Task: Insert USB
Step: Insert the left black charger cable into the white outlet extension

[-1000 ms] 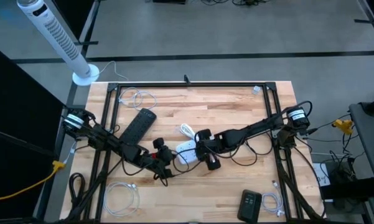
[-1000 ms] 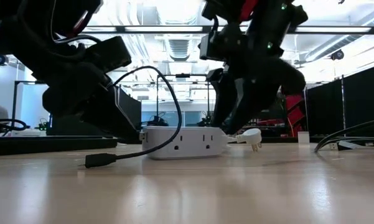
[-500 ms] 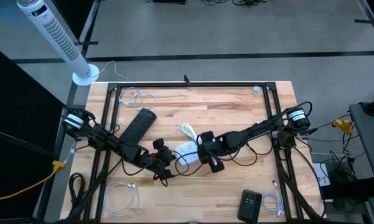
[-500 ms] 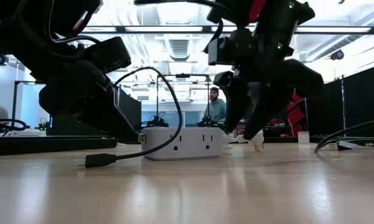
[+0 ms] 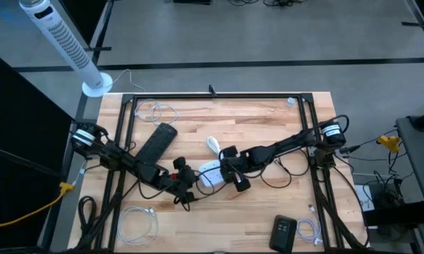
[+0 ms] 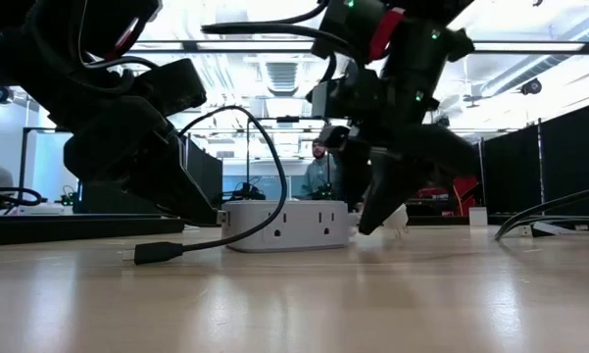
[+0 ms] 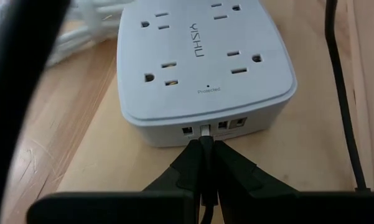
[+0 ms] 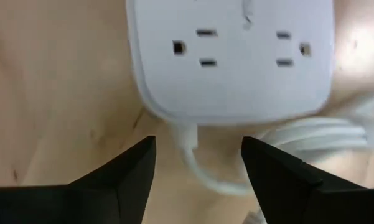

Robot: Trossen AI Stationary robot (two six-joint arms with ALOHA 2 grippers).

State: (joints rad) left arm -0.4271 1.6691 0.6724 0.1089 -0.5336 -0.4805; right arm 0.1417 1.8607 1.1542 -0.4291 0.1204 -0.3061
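Note:
A white power strip (image 5: 210, 172) lies flat on the wooden table, its outlets facing up (image 7: 202, 59). My left gripper (image 7: 205, 163) is at the strip's left end, shut on the plug of a black USB cable (image 6: 237, 137). The cable arches up and its loose end (image 6: 157, 252) lies on the table. My right gripper (image 8: 199, 163) is open at the strip's right end, one finger on each side of where the white cord (image 8: 190, 140) leaves it. The cord's white wall plug (image 5: 212, 145) lies just beyond the strip. My left gripper pinches the black USB plug (image 7: 205, 144) between its two fingertips, coming at a slant from the table's left and lying along the plug. The plug's metal tip (image 7: 205, 130) sits at a port in the strip's end face; how deep it is I cannot tell. My right gripper: whether it touches the strip, I cannot tell.
A black power strip lies left of the white one. Coiled white cables lie at the far left (image 5: 155, 111), near left (image 5: 137, 224) and near right (image 5: 310, 229). A black device (image 5: 283, 233) sits at the near edge. A person (image 6: 319, 176) stands in the room behind.
My right gripper drew a little away from the strip toward the table's right and near side, then came back to the strip's right end. My left gripper and the strip have stayed where they were.

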